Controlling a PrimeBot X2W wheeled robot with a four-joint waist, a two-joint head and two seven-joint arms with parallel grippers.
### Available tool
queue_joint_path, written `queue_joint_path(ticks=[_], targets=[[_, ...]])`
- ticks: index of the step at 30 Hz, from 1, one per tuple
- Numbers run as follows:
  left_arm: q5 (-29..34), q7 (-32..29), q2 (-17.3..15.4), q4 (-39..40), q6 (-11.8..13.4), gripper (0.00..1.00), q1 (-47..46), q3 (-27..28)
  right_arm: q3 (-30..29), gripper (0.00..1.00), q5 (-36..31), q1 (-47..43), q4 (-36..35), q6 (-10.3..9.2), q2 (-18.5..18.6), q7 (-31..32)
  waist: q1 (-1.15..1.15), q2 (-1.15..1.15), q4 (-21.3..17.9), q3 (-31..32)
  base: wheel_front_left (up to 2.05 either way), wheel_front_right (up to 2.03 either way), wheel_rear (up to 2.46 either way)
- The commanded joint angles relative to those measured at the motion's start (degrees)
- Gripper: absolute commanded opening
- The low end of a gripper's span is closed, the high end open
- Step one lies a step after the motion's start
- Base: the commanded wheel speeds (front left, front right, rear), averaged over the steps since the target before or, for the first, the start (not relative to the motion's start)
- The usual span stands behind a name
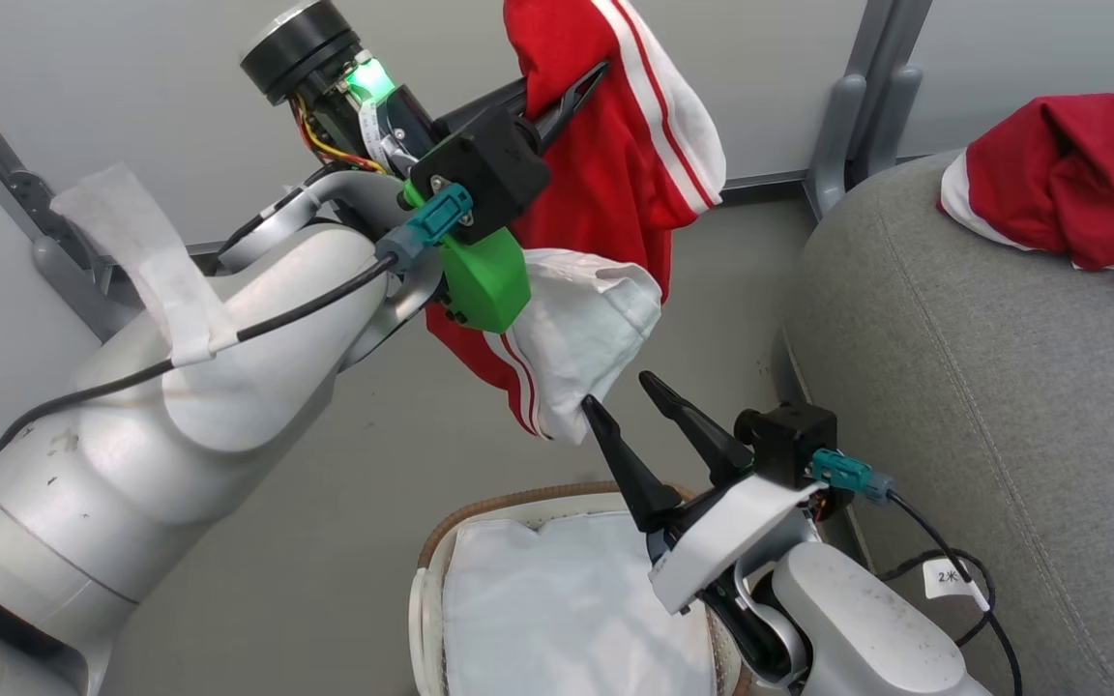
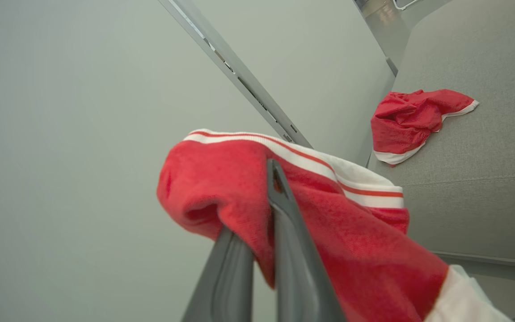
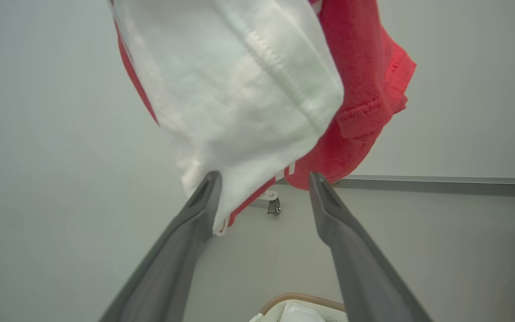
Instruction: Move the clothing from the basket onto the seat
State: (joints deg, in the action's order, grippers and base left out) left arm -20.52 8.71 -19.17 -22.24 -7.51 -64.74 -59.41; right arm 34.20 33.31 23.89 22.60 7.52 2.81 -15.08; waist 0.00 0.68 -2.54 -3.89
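Clothing (image 1: 634,164) gripped in left end effector (image 1: 576,87), cable tag (image 1: 949,578) "2米"

A lab-style test bay here, folks, not a lived-in room: bare pale partition panels (image 1: 83,87) on every side, held by grey metal posts (image 1: 871,106), and there's a small caster (image 3: 274,206) at the foot of one. Smooth grey floor (image 1: 344,503) below. The grey seat (image 1: 982,406) stands against the panels like a prop, with a tagged cable (image 1: 949,577) trailing over its edge.
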Motion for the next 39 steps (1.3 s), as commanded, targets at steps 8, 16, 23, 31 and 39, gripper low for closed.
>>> queue_joint_path(ticks=[8, 16, 23, 31, 39], targets=[[-0.57, 0.20, 1.14, 1.36, 0.19, 0.00, -1.84, -0.84, 2.49, 1.00, 5.43, 4.12, -0.61, -0.06, 0.20, -0.12, 0.00, -0.68, 0.97, -0.04, 0.00, 0.00, 0.00], [-1.31, 0.44, 1.57, 2.42, 0.47, 0.00, -1.48, -1.12, -1.02, 1.00, 4.08, 7.87, -0.83, -0.06, 0.20, -0.12, 0.00, -0.68, 1.28, 0.12, 0.00, 0.00, 0.00], [-2.41, 0.85, 1.93, 2.53, 0.73, 0.00, 0.06, -1.38, -4.71, 0.11, 2.33, 9.61, 0.74, -0.06, 0.16, -0.12, 0.00, -0.68, 1.72, 0.41, 0.00, 0.00, 0.00], [-3.51, 0.73, 1.50, 1.57, 1.05, 0.00, 1.66, -1.65, -6.47, 0.00, -0.36, 8.46, -0.90, -0.06, 0.16, -0.13, 0.00, -0.68, 2.07, 0.63, 0.00, 0.00, 0.00], [-6.91, 0.79, 0.50, -1.50, 1.60, 0.00, 4.93, -0.62, -8.83, 0.00, -5.65, 7.17, -3.56, -0.06, 0.18, -0.13, 0.00, -0.68, 1.48, 0.83, 0.00, 0.00, 0.00]])
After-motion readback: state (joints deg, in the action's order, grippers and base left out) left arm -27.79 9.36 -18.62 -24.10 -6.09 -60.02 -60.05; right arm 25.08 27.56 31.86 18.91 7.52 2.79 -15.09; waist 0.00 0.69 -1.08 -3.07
